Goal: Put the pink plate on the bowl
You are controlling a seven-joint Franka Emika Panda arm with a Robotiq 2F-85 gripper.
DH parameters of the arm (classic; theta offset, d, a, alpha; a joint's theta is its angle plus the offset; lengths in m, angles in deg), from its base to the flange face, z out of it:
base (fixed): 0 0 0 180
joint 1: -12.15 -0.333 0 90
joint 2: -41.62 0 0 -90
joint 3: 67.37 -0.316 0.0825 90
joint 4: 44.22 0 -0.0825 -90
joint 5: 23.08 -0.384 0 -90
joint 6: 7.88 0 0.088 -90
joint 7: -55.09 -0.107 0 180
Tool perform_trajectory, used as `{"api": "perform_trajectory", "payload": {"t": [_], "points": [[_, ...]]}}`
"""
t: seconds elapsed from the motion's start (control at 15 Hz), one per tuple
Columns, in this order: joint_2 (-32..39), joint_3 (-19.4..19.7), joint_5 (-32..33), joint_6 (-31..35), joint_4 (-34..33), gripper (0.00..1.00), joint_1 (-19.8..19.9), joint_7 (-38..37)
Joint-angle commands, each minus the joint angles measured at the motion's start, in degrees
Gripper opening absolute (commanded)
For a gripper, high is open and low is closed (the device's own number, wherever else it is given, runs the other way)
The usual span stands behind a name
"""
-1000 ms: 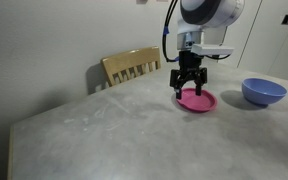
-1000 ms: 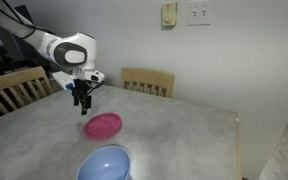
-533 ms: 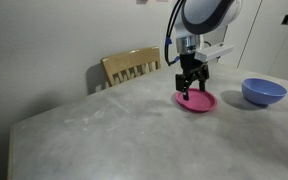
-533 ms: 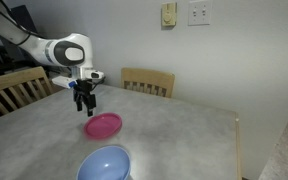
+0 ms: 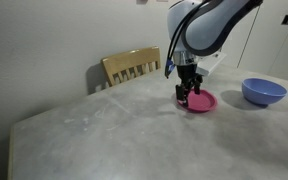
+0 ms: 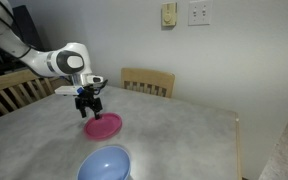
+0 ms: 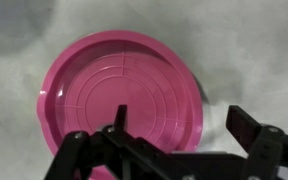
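Pink plate [image 5: 201,101] is seen lying flat on the grey table [image 5: 94,135], hollow side up. Bowl [image 5: 264,91] is set upright on the same table, well apart from the plate and empty as far as can be seen.

Gripper [image 5: 188,97] is held low at the plate's edge, pointing down. In the wrist view the gripper [image 7: 182,128] is spread wide. One finger [image 7: 119,118] is placed over the plate [image 7: 119,85] floor and the other outside the rim, so the rim is straddled. Nothing is grasped. Whether the tips touch the plate or the table cannot be told, since both exterior views are too small.

A wooden chair [image 5: 131,67] is seen behind the table's far edge.
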Motion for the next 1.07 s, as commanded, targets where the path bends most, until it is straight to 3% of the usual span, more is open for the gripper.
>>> {"api": "perform_trajectory", "payload": {"t": [0.0,0.87,0.93,1.0], "points": [[4.88,-0.88,-1.21,3.86,-1.94,1.0,2.76,4.64],[5.85,-0.87,-2.5,5.07,-4.31,1.0,3.88,6.68],[6.32,-0.98,-2.72,4.93,-4.74,0.96,4.03,6.79],[6.63,-1.11,-3.15,4.65,-5.07,0.72,4.21,6.68]]}}
